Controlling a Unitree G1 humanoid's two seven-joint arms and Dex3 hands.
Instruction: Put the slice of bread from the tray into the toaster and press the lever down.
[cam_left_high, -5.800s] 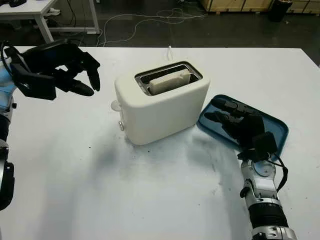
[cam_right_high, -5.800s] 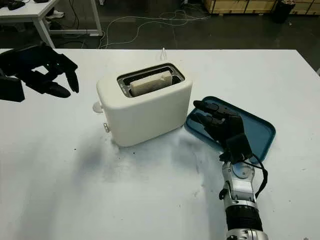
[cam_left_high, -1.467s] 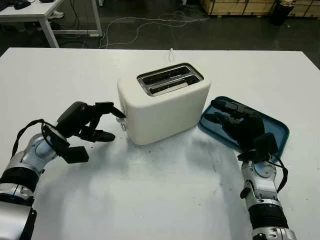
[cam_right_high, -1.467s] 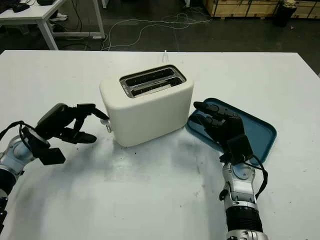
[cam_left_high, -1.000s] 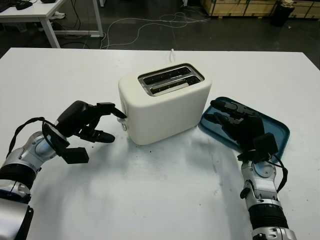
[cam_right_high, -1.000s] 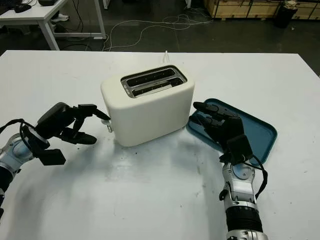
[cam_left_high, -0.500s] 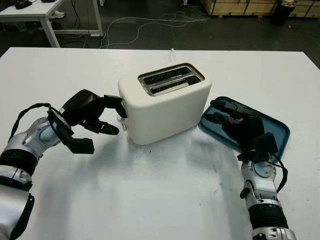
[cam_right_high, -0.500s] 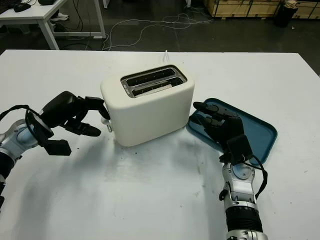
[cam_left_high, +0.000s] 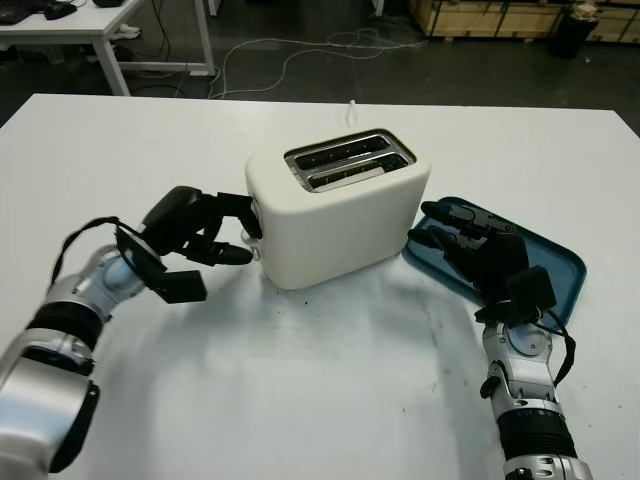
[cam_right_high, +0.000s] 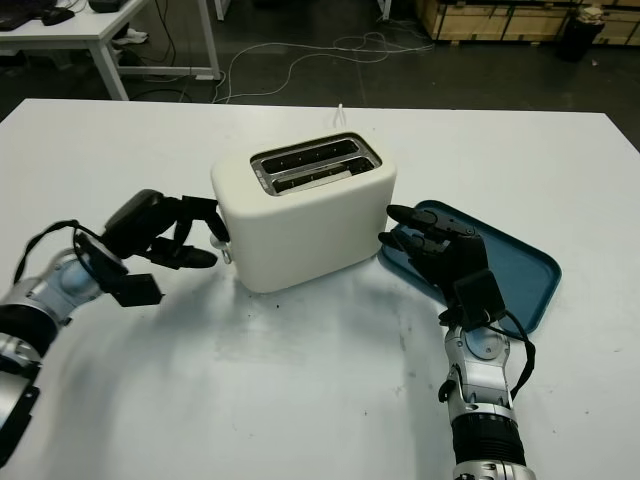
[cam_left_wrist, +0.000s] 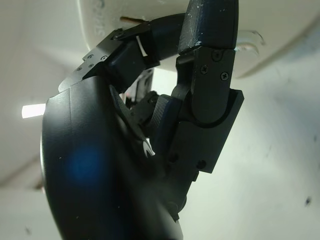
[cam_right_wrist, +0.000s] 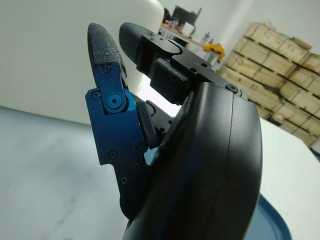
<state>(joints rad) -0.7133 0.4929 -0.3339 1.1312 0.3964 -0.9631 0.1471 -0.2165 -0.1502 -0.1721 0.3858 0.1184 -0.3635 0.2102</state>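
- My right hand (cam_left_high: 478, 248) sits nearest me, over the near end of the blue tray (cam_left_high: 556, 268), empty and open. Parked, not in use.
- Tray has no bread on it that I can see.
- My left hand (cam_left_high: 200, 226) is at the left end of the toaster (cam_left_high: 338, 215), low on the surface (cam_left_high: 300, 400), fingers curled. From the left wrist view the fingertips (cam_left_wrist: 210, 25) are right at the lever (cam_left_high: 247, 234) on the toaster's end wall. Can't tell if they actually grip it or just press on it.
- Toaster stands upright mid-surface, just beside the tray, both slots facing up. No slice sticks out of the top, so I judge the bread is down inside a slot; slot interiors are too dark to confirm.
- Status: bread transfer looks done. Lever press is the step in hand; can't tell if it has latched. After that, only pulling the left hand clear remains.
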